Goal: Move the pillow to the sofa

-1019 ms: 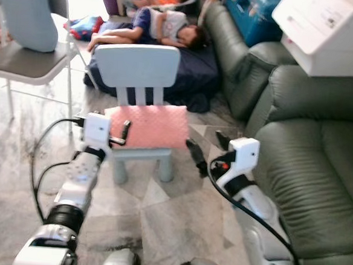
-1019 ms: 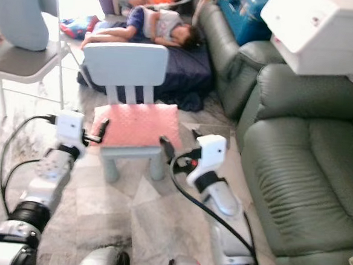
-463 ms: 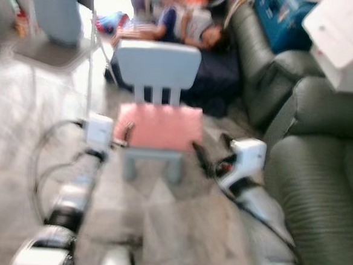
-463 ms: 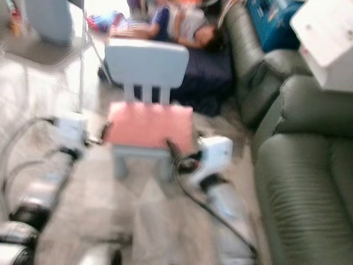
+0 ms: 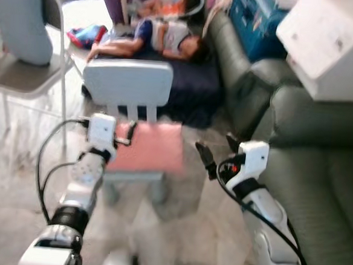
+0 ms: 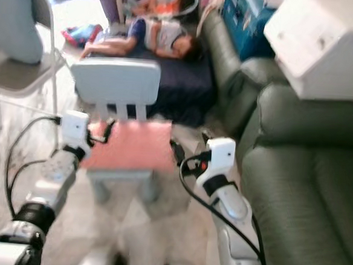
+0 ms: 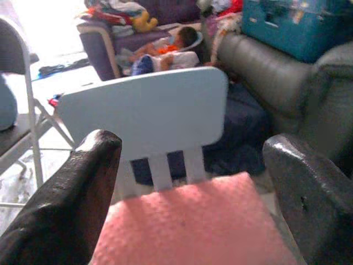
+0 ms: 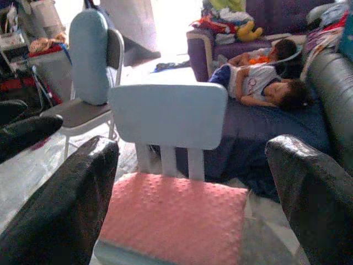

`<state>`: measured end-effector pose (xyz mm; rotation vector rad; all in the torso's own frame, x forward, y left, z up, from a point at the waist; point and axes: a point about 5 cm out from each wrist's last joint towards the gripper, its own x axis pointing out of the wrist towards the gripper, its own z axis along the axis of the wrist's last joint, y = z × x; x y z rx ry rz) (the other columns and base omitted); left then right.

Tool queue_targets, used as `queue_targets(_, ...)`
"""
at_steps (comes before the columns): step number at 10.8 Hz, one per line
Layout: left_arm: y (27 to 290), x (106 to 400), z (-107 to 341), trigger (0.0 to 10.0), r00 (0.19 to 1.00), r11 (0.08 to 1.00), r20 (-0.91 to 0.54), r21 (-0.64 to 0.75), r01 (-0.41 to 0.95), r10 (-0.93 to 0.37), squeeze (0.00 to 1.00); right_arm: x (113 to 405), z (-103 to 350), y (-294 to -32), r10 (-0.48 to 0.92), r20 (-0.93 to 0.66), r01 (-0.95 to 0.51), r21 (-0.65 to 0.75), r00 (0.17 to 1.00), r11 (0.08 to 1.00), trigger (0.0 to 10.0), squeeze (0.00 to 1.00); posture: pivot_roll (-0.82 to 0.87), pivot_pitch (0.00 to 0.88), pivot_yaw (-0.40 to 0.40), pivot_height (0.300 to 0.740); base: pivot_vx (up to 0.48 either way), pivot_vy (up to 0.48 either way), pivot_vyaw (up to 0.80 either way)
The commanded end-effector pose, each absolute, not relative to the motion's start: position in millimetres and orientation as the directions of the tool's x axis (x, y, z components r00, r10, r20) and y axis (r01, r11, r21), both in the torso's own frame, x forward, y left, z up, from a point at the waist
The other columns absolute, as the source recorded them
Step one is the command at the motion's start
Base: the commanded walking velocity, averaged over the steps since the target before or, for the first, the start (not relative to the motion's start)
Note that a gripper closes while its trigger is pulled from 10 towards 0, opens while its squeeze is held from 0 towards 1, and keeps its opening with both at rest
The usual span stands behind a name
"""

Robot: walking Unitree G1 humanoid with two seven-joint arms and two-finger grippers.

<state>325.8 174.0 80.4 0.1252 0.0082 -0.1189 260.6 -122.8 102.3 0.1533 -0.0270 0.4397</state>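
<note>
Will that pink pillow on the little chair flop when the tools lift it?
Probably: the pink pillow looks thin and soft, so it may sag. It seems light. The small chair might shift if dragged against.

Silver segmented arms, white boxy wrist housings, black cables looping along both. Left pincer (image 5: 127, 132) and right pincer (image 5: 214, 154) had long black fingers; red spot on right wrist.
</note>
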Motion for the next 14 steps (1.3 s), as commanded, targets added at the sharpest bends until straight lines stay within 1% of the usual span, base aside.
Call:
queue_targets(1,181,326,78,10.0,0.995,0.987,-0.039,0.132,0.094,-0.09,0.0,260,105,-118,0.431,0.068,-0.436,0.142,0.9,0.889,10.0,0.0,-0.11,0.117,-0.02,0.74,0.251,0.409,0.0)
queue_targets(2,182,326,78,10.0,0.996,0.987,-0.038,0.131,0.089,-0.085,0.0,261,105,-118,0.432,0.068,-0.438,0.139,0.899,0.888,10.0,0.0,-0.11,0.117,-0.02,0.74,0.244,0.412,0.0)
queue_targets(4,185,326,80,10.0,0.997,0.986,-0.025,0.15,0.069,-0.066,0.0,260,105,-118,0.441,0.069,-0.446,0.127,0.895,0.886,10.0,0.0,-0.11,0.118,-0.021,0.74,0.0,0.437,0.0)
queue_targets(5,184,326,80,10.0,0.998,0.985,-0.022,0.158,0.069,-0.066,0.0,259,104,-117,0.443,0.065,-0.448,0.116,0.894,0.886,10.0,0.0,-0.11,0.117,-0.02,0.74,0.0,0.259,0.8)
queue_targets(6,182,326,80,10.0,0.998,0.984,-0.02,0.166,0.068,-0.065,0.0,260,104,-116,0.441,0.069,-0.446,0.13,0.895,0.885,10.0,0.0,-0.11,0.117,-0.02,0.74,0.0,0.0,0.8)
queue_targets(8,178,326,78,10.0,0.997,0.986,-0.034,0.148,0.078,-0.073,0.0,261,104,-120,0.431,0.068,-0.436,0.134,0.9,0.89,10.0,0.0,-0.1,0.122,-0.023,0.74,0.0,0.0,0.0)
queue_targets(9,175,325,77,10.0,0.994,0.985,-0.035,0.131,0.112,-0.108,0.0,260,103,-121,0.428,0.066,-0.433,0.137,0.902,0.891,10.0,0.0,-0.1,0.123,-0.025,0.74,0.0,0.0,0.0)
queue_targets(11,181,324,79,10.0,0.99,0.978,-0.036,0.156,0.14,-0.136,0.0,254,96,-122,0.427,0.047,-0.429,0.142,0.903,0.892,10.0,0.0,-0.09,0.119,-0.026,0.74,0.0,0.0,0.0)
queue_targets(13,182,321,79,10.0,0.986,0.976,-0.027,0.135,0.169,-0.167,0.0,255,96,-123,0.407,0.045,-0.409,0.137,0.912,0.902,10.0,0.0,-0.09,0.117,-0.024,0.74,0.0,0.0,0.0)
queue_targets(14,180,321,78,10.0,0.985,0.976,-0.025,0.133,0.173,-0.171,0.0,256,94,-125,0.394,0.039,-0.396,0.129,0.918,0.909,10.0,0.0,-0.09,0.116,-0.025,0.74,0.345,0.0,0.0)
